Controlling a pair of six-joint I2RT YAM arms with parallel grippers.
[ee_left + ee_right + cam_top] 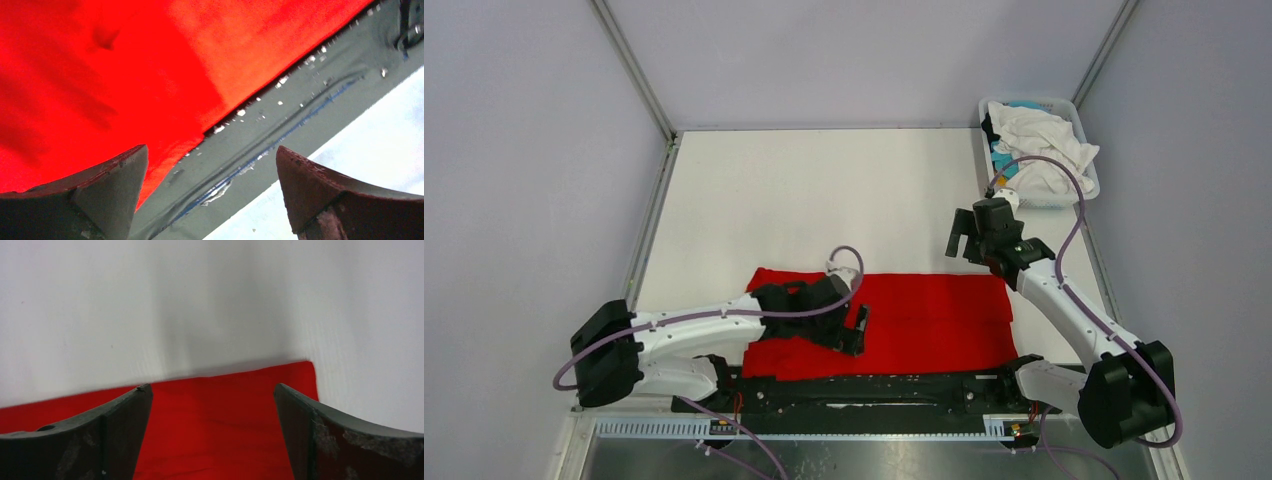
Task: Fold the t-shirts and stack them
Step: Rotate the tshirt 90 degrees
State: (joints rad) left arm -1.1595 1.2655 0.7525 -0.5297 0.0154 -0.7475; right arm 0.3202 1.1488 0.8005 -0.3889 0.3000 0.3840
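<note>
A bright red t-shirt [934, 320] lies flat as a wide rectangle near the table's front edge. My left gripper [859, 330] hovers open over the shirt's near edge; in the left wrist view the red t-shirt [125, 75] fills the upper left, and nothing sits between the jaws of the left gripper [211, 150]. My right gripper [962, 238] hangs open above the bare table just beyond the shirt's far right corner. In the right wrist view, that corner of the red t-shirt [225, 420] lies below the empty right gripper [212, 386].
A white lattice basket [1036, 203] stands at the far right, heaped with a white shirt [1039, 135], a bit of turquoise cloth [1002, 160] and some black cloth [989, 128]. A dark mounting rail [874, 388] runs along the near edge, seen as a grey rail [300, 95] beside the shirt's hem.
</note>
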